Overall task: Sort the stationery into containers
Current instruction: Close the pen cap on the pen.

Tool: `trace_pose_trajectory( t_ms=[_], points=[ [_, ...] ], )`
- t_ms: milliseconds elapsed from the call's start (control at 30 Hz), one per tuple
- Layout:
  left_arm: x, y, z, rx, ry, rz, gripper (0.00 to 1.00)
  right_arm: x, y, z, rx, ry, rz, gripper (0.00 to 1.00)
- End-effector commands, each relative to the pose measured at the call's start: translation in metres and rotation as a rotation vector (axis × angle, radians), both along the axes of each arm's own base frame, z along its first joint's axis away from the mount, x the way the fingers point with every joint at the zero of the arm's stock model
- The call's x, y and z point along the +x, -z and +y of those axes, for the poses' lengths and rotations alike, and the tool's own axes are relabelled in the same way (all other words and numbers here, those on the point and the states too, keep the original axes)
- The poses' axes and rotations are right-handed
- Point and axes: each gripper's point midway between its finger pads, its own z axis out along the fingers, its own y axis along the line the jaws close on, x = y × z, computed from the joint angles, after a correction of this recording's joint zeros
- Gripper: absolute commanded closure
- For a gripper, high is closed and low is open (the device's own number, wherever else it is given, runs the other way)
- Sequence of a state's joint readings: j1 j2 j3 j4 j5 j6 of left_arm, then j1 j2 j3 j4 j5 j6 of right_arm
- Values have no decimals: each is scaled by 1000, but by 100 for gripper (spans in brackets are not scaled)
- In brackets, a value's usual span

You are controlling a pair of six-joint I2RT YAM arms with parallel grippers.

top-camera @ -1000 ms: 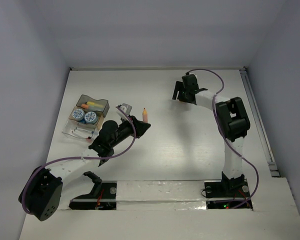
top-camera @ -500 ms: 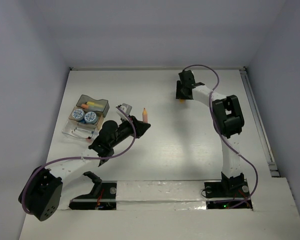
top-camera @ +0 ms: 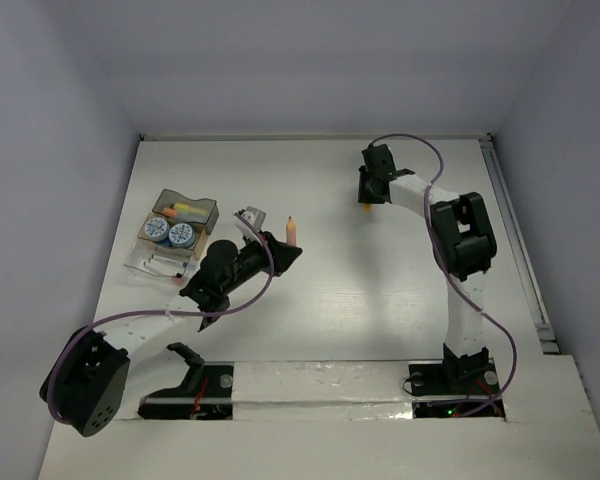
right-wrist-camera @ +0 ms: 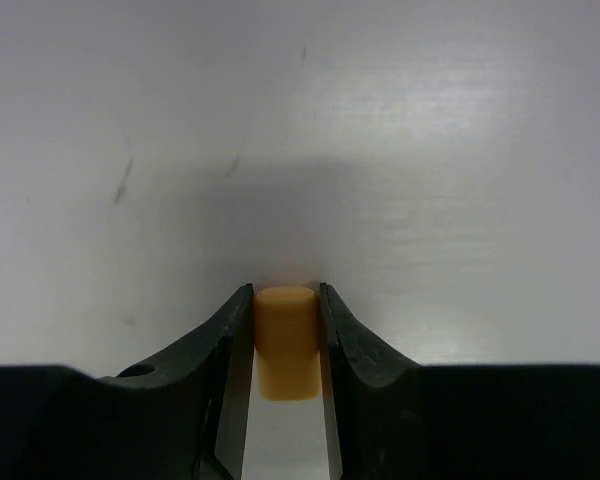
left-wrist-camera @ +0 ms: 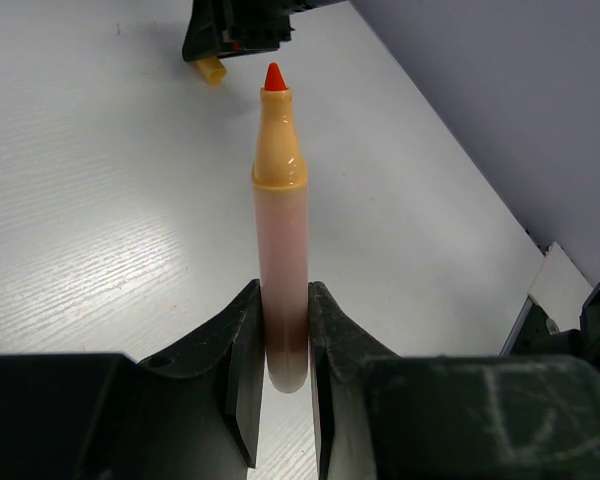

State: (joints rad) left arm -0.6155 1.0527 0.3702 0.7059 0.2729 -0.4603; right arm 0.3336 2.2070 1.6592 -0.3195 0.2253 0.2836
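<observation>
Left hand (left-wrist-camera: 280, 320): clamped on the lower barrel of an uncapped orange marker (left-wrist-camera: 280, 210), red tip pointing away, over the middle of the desk (top-camera: 380, 300)
Right hand (right-wrist-camera: 284, 305): clamped on a stubby yellow-orange cap (right-wrist-camera: 285, 350), at the far part of the desk
Containers: grey box (top-camera: 202, 212), clear tray (top-camera: 148, 263) and round blue-white pots (top-camera: 157, 228), grouped on the desk's left side, just beyond the left arm
</observation>
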Motion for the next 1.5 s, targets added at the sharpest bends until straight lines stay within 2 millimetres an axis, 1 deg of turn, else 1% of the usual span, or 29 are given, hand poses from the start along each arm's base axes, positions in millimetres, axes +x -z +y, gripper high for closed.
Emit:
trace_pose_trajectory(
  t_ms=[0, 33, 67, 100, 133, 167, 200, 233, 267, 300, 333, 400, 433, 500, 600, 667, 700, 733, 767, 867, 933, 1033, 1167, 1367, 1433, 1467],
  points=[
    [2, -9, -5, -17, 19, -53, 100, -29, -48, 31, 172, -95, -64, 100],
    [1, -7, -6, -16, 26, -50, 100, -29, -71, 45, 227, -118, -147, 100],
    [2, -4, -7, -11, 27, -44, 100, -44, -115, 70, 310, -156, -234, 100],
    [2, -3, -8, -10, 33, -41, 100, -58, -127, 86, 368, -192, -261, 100],
    [2, -3, -9, -10, 41, -39, 100, -71, -130, 97, 418, -212, -312, 100],
    [1, -2, -10, -9, 47, -38, 100, -95, -154, 120, 513, -243, -375, 100],
    [2, -1, -11, -9, 47, -38, 100, -106, -170, 132, 551, -251, -392, 100],
    [2, 0, -11, -8, 46, -37, 100, -116, -174, 140, 592, -259, -426, 100],
    [3, 2, -11, -3, 44, -32, 100, -124, -184, 149, 632, -256, -446, 100],
    [4, 3, -11, 0, 44, -28, 100, -137, -198, 163, 655, -263, -477, 100],
    [4, 3, -12, 2, 46, -29, 100, -141, -209, 171, 684, -268, -508, 100],
    [5, 6, -12, 9, 45, -22, 100, -147, -224, 180, 711, -242, -558, 100],
    [6, 7, -12, 12, 40, -21, 100, -155, -234, 191, 732, -255, -585, 100],
    [7, 9, -11, 21, 37, -25, 100, -156, -243, 199, 767, -250, -618, 100],
    [8, 8, -11, 24, 34, -31, 100, -156, -248, 206, 785, -250, -631, 100],
    [9, 10, -10, 31, 27, -27, 100, -161, -245, 216, 777, -274, -620, 100],
    [10, 10, -9, 34, 21, -27, 100, -160, -245, 215, 767, -267, -621, 100],
    [11, 11, -8, 37, 12, -28, 100, -163, -243, 217, 760, -272, -617, 100],
    [11, 8, -7, 33, 8, -36, 100, -163, -242, 215, 754, -268, -621, 100],
    [11, 7, -5, 37, 1, -39, 100, -164, -236, 210, 736, -257, -616, 100],
    [12, 8, -5, 42, -5, -37, 100, -165, -231, 212, 729, -266, -604, 100],
    [13, 9, -4, 46, -14, -34, 100, -172, -230, 219, 736, -293, -600, 100],
    [14, 7, 0, 50, -34, -39, 100, -174, -219, 221, 721, -286, -587, 100],
    [15, 5, 4, 54, -54, -46, 100, -177, -218, 222, 716, -288, -586, 100],
    [16, 5, 5, 56, -60, -48, 100, -178, -215, 222, 711, -296, -582, 100],
    [15, 4, 5, 53, -61, -51, 100, -181, -212, 226, 712, -305, -573, 100]
  ],
)
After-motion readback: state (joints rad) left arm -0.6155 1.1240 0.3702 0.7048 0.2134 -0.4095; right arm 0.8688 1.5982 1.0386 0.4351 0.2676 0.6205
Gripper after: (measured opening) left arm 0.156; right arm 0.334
